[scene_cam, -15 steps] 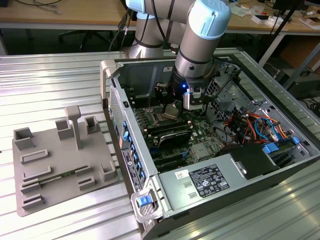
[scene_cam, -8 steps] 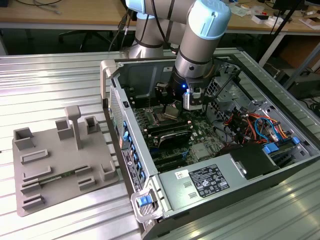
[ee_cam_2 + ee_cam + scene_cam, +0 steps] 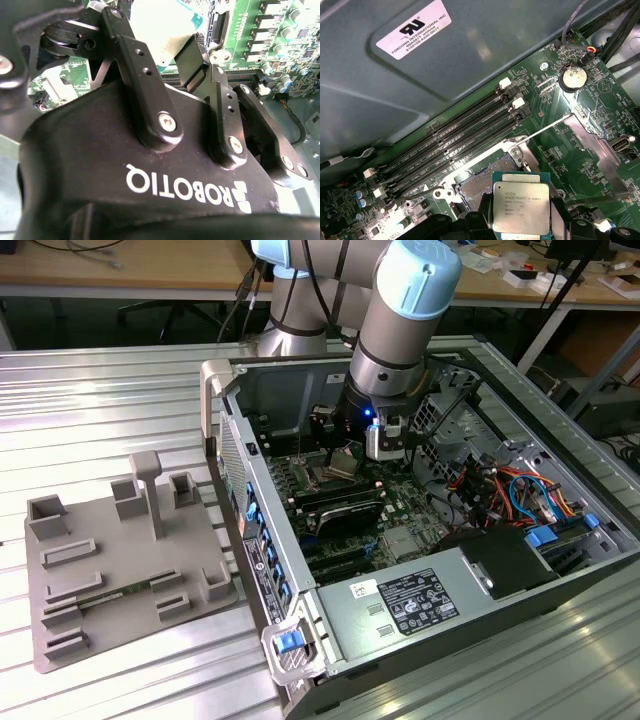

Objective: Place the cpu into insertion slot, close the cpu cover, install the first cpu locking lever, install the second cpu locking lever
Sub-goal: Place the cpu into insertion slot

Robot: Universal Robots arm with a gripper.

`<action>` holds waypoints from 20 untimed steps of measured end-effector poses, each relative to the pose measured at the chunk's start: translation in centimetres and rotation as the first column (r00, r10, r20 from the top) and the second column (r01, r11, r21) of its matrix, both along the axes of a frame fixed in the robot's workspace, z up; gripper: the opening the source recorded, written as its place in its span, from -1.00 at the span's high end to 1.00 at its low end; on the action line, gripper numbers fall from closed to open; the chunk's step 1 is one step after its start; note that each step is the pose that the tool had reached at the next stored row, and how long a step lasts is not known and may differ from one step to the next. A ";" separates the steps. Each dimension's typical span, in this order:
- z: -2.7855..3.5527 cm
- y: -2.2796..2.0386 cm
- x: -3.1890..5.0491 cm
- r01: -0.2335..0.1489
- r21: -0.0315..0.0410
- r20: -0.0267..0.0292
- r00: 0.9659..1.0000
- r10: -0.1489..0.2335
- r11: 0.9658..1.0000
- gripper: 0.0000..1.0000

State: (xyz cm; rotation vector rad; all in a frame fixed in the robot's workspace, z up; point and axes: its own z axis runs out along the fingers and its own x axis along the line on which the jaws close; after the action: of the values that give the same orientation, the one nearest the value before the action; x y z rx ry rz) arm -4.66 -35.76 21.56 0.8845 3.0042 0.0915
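Inside the open grey computer case [image 3: 232,455] on the ribbed metal tabletop [image 3: 120,390], the arm's black fingers [image 3: 192,52] are clenched on the small flat square silver-faced cpu [image 3: 521,207], holding it over the square dark silver-rimmed insertion slot [image 3: 480,181] (one corner hidden behind the chip). The thin silver metal cpu cover [image 3: 597,145] appears swung open beside the slot, on the green circuit board [image 3: 560,107].

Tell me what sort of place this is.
Probably a robotics lab or workshop: a robot arm reaches into an open computer case on a ribbed metal table, with wooden benches beyond.
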 end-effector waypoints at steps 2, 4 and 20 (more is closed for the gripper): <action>-0.02 0.00 0.00 0.001 0.000 0.000 1.000 -0.001 1.000 -0.09; -0.03 0.00 0.00 0.003 0.000 0.000 1.000 -0.003 1.000 -0.09; -0.13 0.00 0.00 0.014 0.000 0.000 1.000 -0.014 1.000 -0.09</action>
State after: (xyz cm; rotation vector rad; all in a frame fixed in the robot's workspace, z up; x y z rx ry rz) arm -4.66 -35.77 21.43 0.9054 2.9975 0.0909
